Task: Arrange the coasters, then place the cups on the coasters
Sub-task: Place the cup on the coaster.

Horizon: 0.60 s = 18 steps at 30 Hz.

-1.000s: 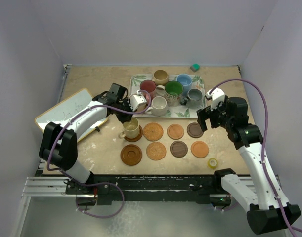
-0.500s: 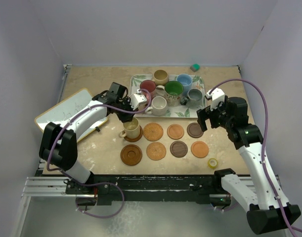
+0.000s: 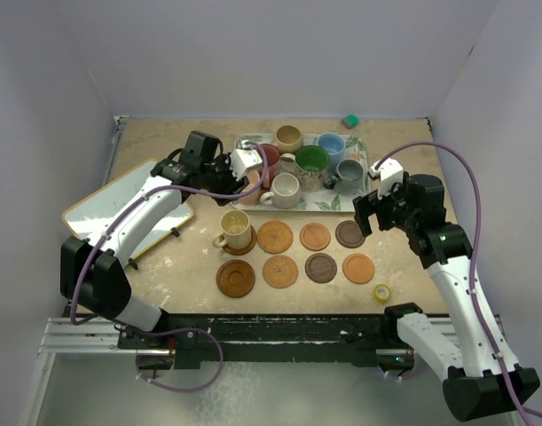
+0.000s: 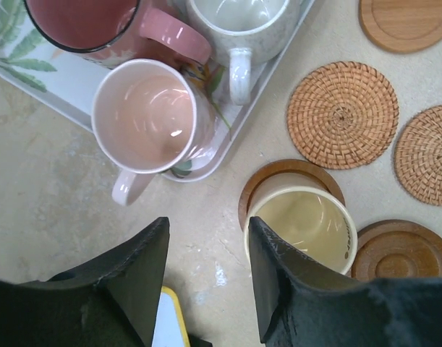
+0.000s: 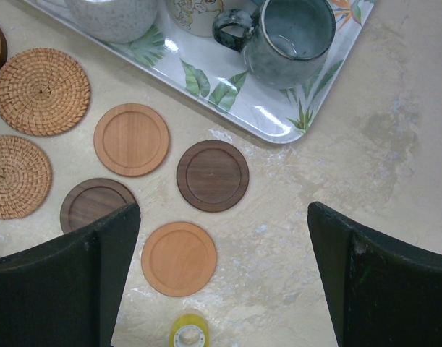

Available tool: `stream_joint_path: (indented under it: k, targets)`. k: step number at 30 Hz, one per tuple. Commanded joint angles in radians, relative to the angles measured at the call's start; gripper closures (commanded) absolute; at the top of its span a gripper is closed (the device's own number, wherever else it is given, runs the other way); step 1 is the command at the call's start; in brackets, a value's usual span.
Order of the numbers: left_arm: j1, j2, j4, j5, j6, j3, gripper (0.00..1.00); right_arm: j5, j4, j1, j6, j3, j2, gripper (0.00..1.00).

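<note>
Eight round coasters [image 3: 321, 267] lie in two rows of four on the beige counter [image 3: 191, 266]. One pale yellow ceramic cup [image 3: 236, 230] stands on the back row's left coaster; seven other cups [image 3: 312, 160] crowd the leaf-print tray [image 5: 206, 76]. The left hand [image 4: 208, 231] hovers partly spread, empty, by the tray's corner; the right hand [image 5: 222, 213] is spread wide, empty.

Low in the frame the left gripper [image 4: 206, 231] has its two dark fingers [image 4: 134, 275] apart over bare tabletop [image 4: 47, 188], holding nothing. Just right of them a yellow cup [image 4: 300, 228] sits on a brown wooden coaster [image 4: 278, 173]. At upper left a pink cup [image 4: 145, 116] stands in the corner of the leaf-print tray [image 4: 32, 79]. Two woven coasters [image 4: 342, 114] lie at right.
</note>
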Motion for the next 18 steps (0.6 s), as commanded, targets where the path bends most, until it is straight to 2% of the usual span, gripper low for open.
stream_joint_path:
  k: [1,5,13,18]
  targets:
    - [-0.004,-0.030,0.036,-0.041,0.013,0.054,0.53,0.002,0.027,-0.005,-0.006,-0.003,-0.011,0.00]
    - [-0.004,-0.021,0.074,-0.079,-0.003,0.071,0.51,0.005,0.034,-0.007,-0.021,-0.007,-0.015,0.00]
    - [0.003,-0.001,0.179,-0.166,-0.046,0.083,0.30,0.012,0.034,-0.010,-0.028,-0.007,-0.027,0.00]
    - [0.024,0.056,0.184,-0.173,-0.054,0.129,0.26,0.012,0.037,-0.013,-0.031,-0.010,-0.039,0.00]
